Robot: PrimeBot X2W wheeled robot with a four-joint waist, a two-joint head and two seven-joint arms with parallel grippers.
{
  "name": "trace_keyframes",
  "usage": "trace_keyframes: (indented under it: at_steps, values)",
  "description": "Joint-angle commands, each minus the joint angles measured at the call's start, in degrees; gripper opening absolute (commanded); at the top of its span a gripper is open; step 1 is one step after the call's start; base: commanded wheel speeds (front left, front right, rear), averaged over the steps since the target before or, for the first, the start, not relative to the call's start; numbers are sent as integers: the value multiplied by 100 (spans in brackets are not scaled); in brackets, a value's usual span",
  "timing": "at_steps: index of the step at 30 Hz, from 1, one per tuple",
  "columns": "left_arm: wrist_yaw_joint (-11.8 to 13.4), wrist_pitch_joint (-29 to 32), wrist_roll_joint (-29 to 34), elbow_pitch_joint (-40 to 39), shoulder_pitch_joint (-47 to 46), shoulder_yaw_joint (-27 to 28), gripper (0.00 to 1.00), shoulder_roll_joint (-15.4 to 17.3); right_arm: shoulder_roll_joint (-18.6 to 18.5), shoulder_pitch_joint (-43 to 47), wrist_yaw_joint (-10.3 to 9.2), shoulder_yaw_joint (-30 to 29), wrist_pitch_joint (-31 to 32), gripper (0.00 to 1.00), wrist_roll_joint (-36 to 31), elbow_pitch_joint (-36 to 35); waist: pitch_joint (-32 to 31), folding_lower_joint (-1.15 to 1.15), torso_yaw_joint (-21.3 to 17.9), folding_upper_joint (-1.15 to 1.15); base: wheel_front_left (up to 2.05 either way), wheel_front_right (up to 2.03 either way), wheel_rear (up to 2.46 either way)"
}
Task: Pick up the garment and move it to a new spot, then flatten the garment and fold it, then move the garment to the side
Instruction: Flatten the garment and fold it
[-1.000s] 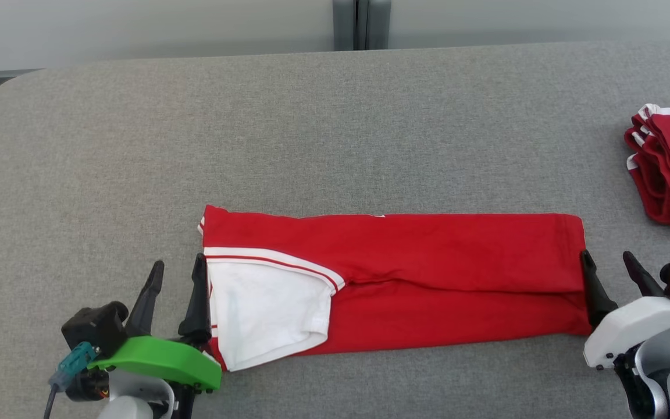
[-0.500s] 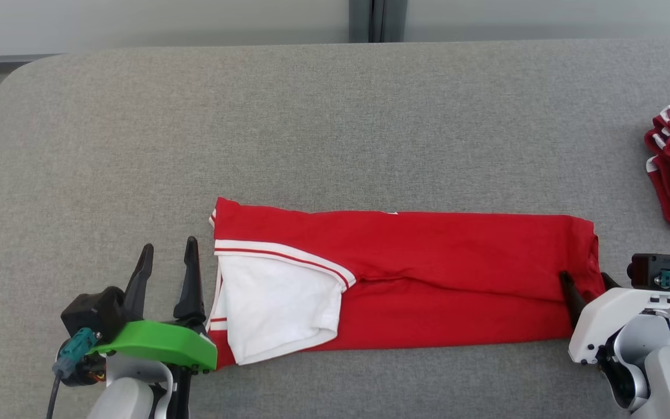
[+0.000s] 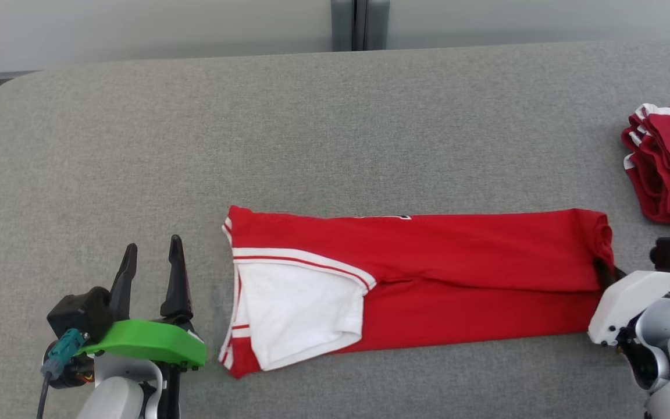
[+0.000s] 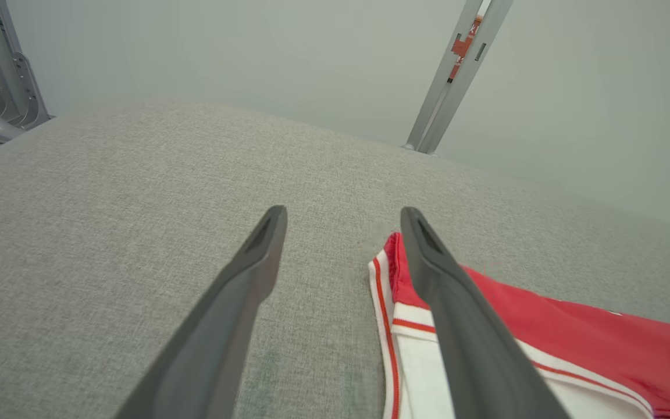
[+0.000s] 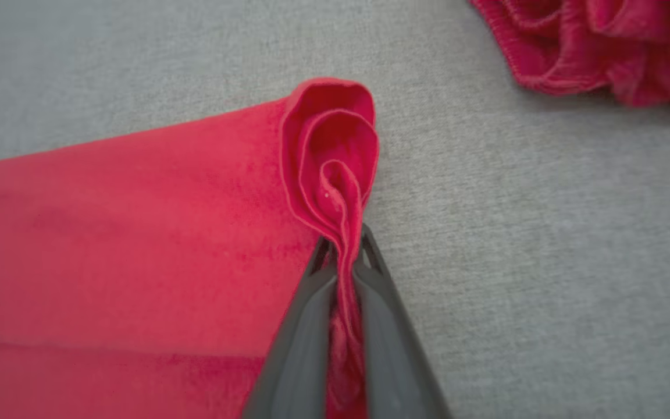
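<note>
Over at the right end of the garment (image 3: 428, 273), your right hand (image 5: 344, 241) is clamped down on the cloth. Both dark fingers (image 5: 306, 326) are squeezed together with a ridge of red fabric pinched between them. Just past the tips, the hem curls up into a loose rolled loop, so that corner sits a bit bunched while everything else lies flat.

The garment itself is folded into one long red strip lying on the grey desk (image 3: 312, 128), running left to right in front of you. Its left end has a white panel (image 3: 300, 314) with red-and-white trim on the near side.

Your left hand (image 3: 153, 245) is just beside that left end, fingers spread wide and holding nothing. From the head view there's a strip of bare desk between it and the trim, so it's apart from the cloth. In the left wrist view the right finger crosses over the striped edge, but that looks like the camera angle only. Can't tell if the tips rest on the desk or hover.

Beyond the garment's right end, further back, there's a stack of red clothes (image 3: 669, 163), well apart from it.
</note>
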Motion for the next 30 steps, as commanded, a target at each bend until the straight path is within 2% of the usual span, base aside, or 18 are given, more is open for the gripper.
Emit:
trace_keyframes:
  at_steps: [1,5,11,16,22,25,30]
  values:
    - [12,-30,42,4,-2,37,100,25,-87,54,-13,-125,-69,0,67,-38,-69,0,-97,0,0,0,0]
    - [7,-40,51,12,19,69,100,13,-196,252,-12,-448,-134,0,205,-267,-120,0,-205,0,0,0,0]
    - [-18,-47,72,34,77,92,100,17,43,546,-10,-592,30,0,653,-1035,-169,0,-283,0,0,0,0]
    - [-43,-38,74,74,74,41,100,14,421,787,-7,-113,399,0,1322,-1924,-221,0,-200,0,0,0,0]
    - [-19,6,67,102,89,-6,100,16,696,949,-7,623,783,0,2046,-2727,-283,0,35,0,0,0,0]
    - [-18,20,52,105,98,-21,100,19,779,881,-7,1022,849,0,2352,-2828,-306,0,186,0,0,0,0]
    - [-28,33,35,109,92,-63,100,-2,860,614,-6,1716,640,0,2324,-2545,-327,0,436,0,0,0,0]
